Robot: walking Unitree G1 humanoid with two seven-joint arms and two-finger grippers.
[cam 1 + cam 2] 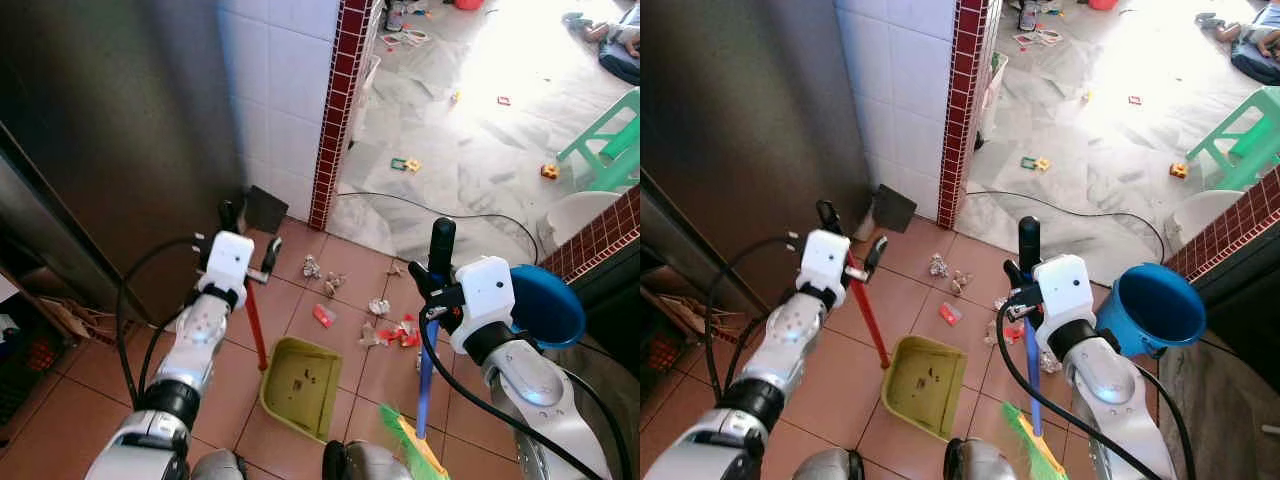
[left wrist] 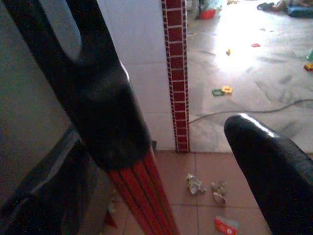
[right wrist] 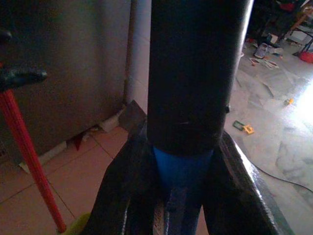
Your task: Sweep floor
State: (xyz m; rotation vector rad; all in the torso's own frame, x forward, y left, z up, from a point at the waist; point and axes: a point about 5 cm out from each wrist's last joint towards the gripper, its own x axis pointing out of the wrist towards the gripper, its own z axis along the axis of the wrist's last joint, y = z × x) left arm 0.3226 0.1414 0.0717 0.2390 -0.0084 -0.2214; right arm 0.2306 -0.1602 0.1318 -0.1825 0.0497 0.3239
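Dustpan, yellow-green, rests on the terracotta tile floor at your feet; take it as the landmark. Its red handle rises from its left edge to your left gripper, whose black fingers stand spread; the handle's black top lies against one finger, while the other finger is apart from it. Left of the dustpan stands a dark steel cabinet. Beyond the dustpan, you see crumpled paper scraps and a red wrapper on the tiles, and further right more red and white litter. Behind these, a white tiled wall ends in a column of dark red tiles, with a marble floor strewn with toys past it. Right of the dustpan, your right gripper is pinching the broom handle, blue below its black grip; the green broom bristles meet the floor beside the dustpan's right corner. Furthest right, a blue tub sits beside your right wrist.
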